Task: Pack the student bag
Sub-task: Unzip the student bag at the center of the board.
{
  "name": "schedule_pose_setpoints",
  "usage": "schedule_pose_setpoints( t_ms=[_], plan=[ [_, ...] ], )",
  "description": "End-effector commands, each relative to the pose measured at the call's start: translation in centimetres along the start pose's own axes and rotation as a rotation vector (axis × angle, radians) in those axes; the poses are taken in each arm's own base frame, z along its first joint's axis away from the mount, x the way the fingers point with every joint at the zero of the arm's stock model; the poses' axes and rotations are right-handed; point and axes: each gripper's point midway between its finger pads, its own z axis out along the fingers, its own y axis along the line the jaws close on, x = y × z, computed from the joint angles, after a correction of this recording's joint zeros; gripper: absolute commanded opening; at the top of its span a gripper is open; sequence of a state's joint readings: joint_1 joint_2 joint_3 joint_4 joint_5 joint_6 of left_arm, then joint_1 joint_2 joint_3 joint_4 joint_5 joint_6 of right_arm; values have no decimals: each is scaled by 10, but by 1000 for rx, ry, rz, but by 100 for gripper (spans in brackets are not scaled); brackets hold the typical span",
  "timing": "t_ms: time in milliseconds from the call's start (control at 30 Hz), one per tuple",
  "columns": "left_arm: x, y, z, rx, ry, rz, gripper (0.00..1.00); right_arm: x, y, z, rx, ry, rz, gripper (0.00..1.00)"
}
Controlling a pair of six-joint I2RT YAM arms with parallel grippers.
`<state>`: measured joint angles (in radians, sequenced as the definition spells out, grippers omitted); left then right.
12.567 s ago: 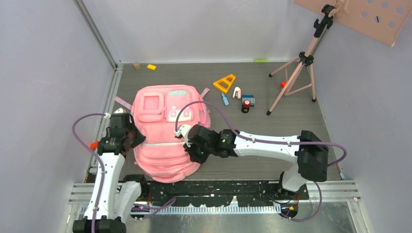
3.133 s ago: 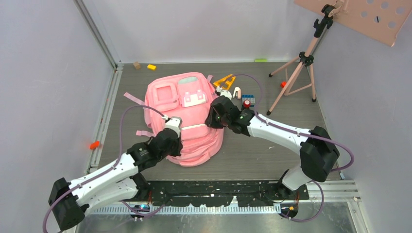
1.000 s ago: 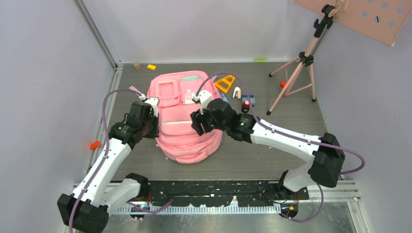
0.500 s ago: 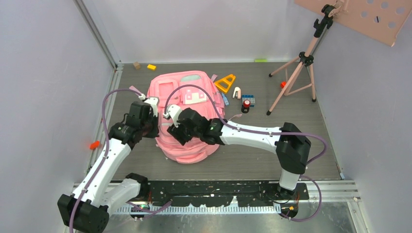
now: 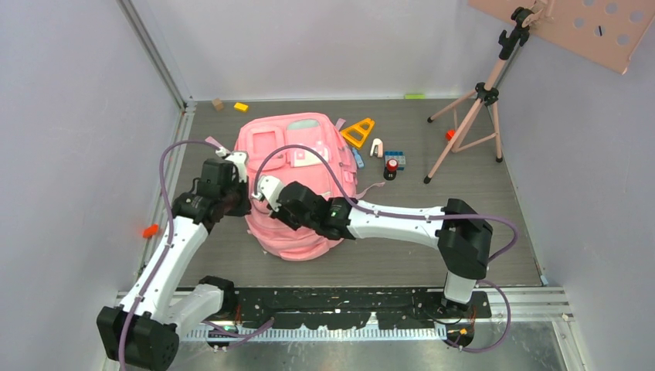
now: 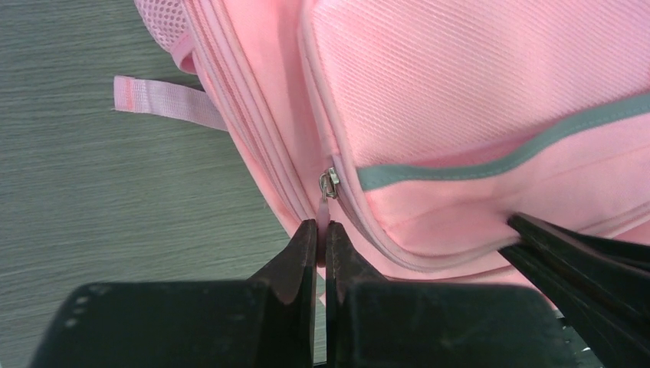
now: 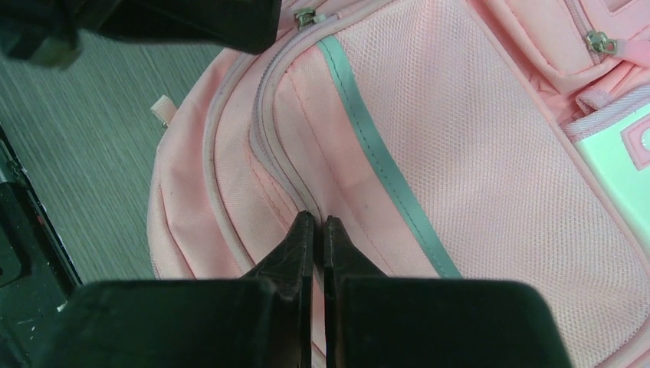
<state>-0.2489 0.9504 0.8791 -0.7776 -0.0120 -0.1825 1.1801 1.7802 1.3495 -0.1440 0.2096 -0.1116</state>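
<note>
While the pink backpack (image 5: 297, 154) lies front-up on the tabletop (image 5: 417, 263) between the two arms, both tools work at its near-left part. Status of the left tool (image 6: 322, 230): closed, with its fingertips pinching the zipper pull (image 6: 328, 188) at the bag's side edge, close to a grey-green stripe (image 6: 498, 157). Status of the right tool (image 7: 318, 226): closed, tips set against the pink fabric just beside a zipper seam (image 7: 264, 146). Whether any fabric is caught between them cannot be told. An orange triangle (image 5: 357, 132) lies on the tabletop near the bag's far-right corner.
</note>
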Motion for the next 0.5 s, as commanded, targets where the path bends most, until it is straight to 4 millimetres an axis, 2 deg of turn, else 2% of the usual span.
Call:
schedule_pose_setpoints(
  t_ms=[0,233,333,433,467],
  plan=[
    [-39,5,0,22,-105,-38,0,-20,-7,-28,29,-70,31,0],
    [-61,4,6,41,-115,-26,0,-8,9,-42,-29,-56,67,0],
    [-65,3,10,45,-99,-20,0,-10,14,-48,-44,-69,87,0],
    [-59,-6,10,103,-77,2,0,-17,7,-51,-5,-88,122,0],
    [-58,-10,8,128,-78,15,5,-23,-1,-53,35,-101,138,3]
  ],
)
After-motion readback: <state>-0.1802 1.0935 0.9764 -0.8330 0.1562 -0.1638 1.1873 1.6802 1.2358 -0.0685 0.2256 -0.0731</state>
